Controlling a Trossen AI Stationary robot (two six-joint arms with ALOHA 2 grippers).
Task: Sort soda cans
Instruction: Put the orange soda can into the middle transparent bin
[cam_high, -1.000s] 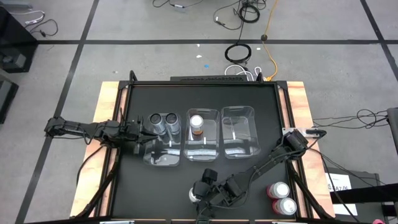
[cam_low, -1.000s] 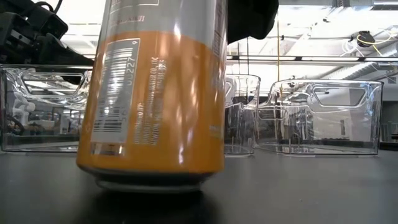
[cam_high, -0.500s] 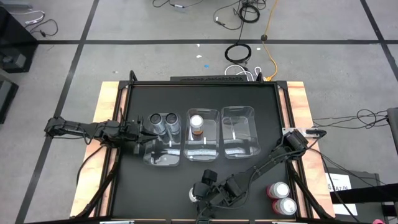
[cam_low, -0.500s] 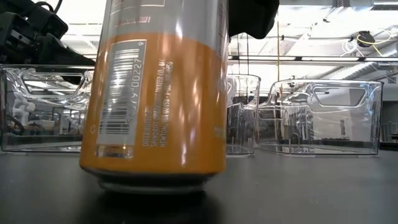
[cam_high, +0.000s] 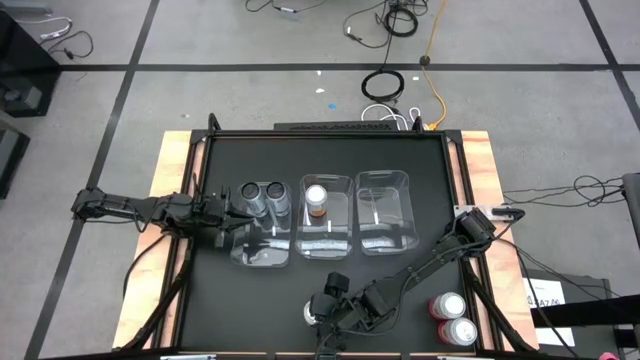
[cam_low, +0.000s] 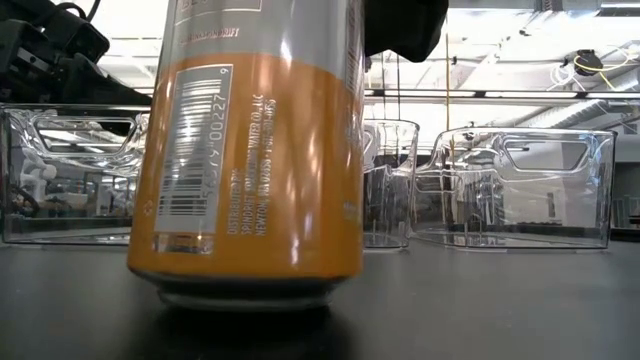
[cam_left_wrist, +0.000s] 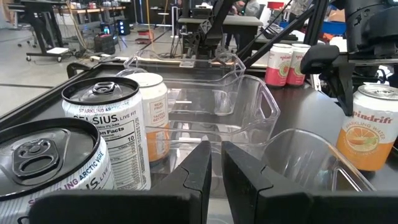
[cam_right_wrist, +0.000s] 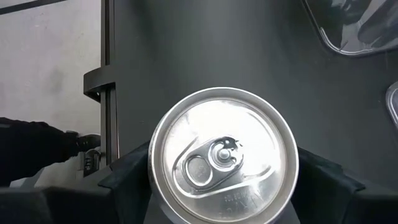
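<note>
Dark right gripper (cam_high: 320, 312) fingers straddle the orange can (cam_low: 250, 150) (upright), grip unclear; left gripper (cam_left_wrist: 214, 177) fingers together.

The floor (cam_high: 250, 40) is grey concrete crossed by dark tape lines that divide it into large squares. Loose cables lie on it beyond the counter — a black coil (cam_high: 383, 84), an orange cord (cam_high: 436, 60) and a tangle of thin dark leads (cam_high: 395, 18). The counter (cam_high: 240, 160) has a black top with light wooden strips (cam_high: 172, 170) along both sides. Seen level across it, the room behind is bright — long ceiling lights (cam_low: 520, 50) and overhead beams run above. Farther off stand dark tables (cam_left_wrist: 205, 25) and wheeled stands (cam_left_wrist: 46, 28) on a pale floor
</note>
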